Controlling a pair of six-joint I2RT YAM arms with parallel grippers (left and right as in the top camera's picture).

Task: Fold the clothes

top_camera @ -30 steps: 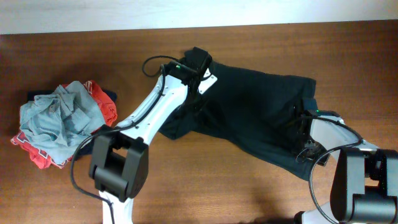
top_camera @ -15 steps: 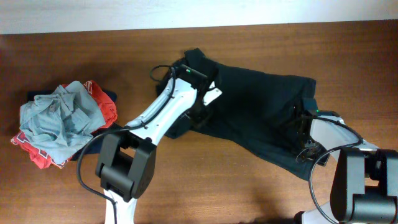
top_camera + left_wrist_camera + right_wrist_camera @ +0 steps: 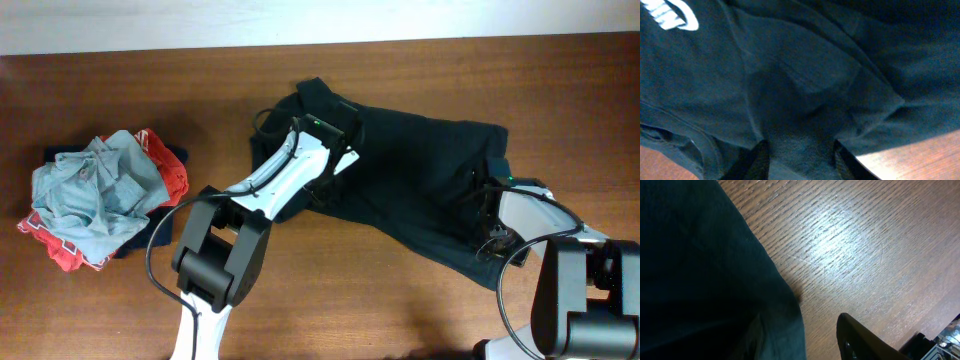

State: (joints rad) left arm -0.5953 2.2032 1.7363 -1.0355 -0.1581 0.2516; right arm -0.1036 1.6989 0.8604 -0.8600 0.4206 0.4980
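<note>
The black T-shirt [image 3: 420, 170] lies spread and wrinkled across the middle and right of the table. My left gripper [image 3: 330, 175] is down on the shirt's left part. In the left wrist view a bunched fold of the dark shirt fabric [image 3: 805, 100] fills the gap of the left gripper [image 3: 800, 162], which is part open and closing. The white chest logo [image 3: 675, 15] shows at the top left. My right gripper [image 3: 487, 205] sits at the shirt's right edge. The right gripper [image 3: 805, 340] is open, the shirt's hem [image 3: 785, 300] draped over one finger and bare wood beside the other finger [image 3: 860, 340].
A pile of other clothes [image 3: 100, 195], grey-blue on top with red-and-white and navy under it, sits at the table's left. Bare wooden tabletop [image 3: 330, 270] surrounds the shirt. A white wall edge runs along the back.
My left gripper has shifted down over the shirt, opening a little wider, and is now closing. The right arm has not moved.
</note>
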